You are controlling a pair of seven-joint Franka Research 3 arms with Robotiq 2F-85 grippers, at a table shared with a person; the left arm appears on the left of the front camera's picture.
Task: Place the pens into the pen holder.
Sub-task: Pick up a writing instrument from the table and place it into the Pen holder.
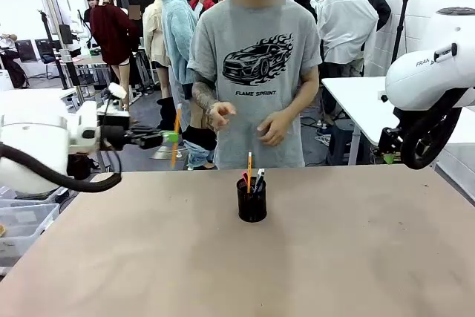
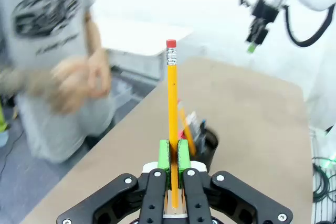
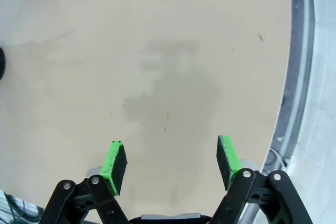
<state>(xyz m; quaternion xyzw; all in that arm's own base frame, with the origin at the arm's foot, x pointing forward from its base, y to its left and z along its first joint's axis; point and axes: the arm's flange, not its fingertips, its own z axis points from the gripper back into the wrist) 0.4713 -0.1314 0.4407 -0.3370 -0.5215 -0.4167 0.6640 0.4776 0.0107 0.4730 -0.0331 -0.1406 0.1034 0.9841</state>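
from the front camera i see my left gripper (image 1: 169,137) held up off the table (image 1: 356,257) on the left side, its green pads pressed together on a yellow pencil (image 1: 176,135) that stands nearly upright in the grip. my left wrist camera confirms it: the pads (image 2: 165,156) are clamped on the pencil (image 2: 172,114), whose pink eraser end points away from the wrist, with the shaft running down between the fingers

the pen holder (image 1: 251,200), a black mesh cup, stands upright near the middle of the table, well apart from my left gripper. i count 1 orange-yellow pencil (image 1: 249,168) standing tall in it, plus a white pen with a dark tip (image 1: 259,180) and something red low at the rim that i cannot make out. in the left wrist view the holder (image 2: 206,148) sits just behind the gripped pencil

my right gripper (image 3: 171,161) has its jaws wide apart with nothing between them, hovering over bare tabletop near the table's edge. in the front view the right arm (image 1: 430,87) sits high on the right side

a person in a grey printed shirt (image 1: 256,64) stands at the far side, both hands (image 1: 220,114) raised in front of the body
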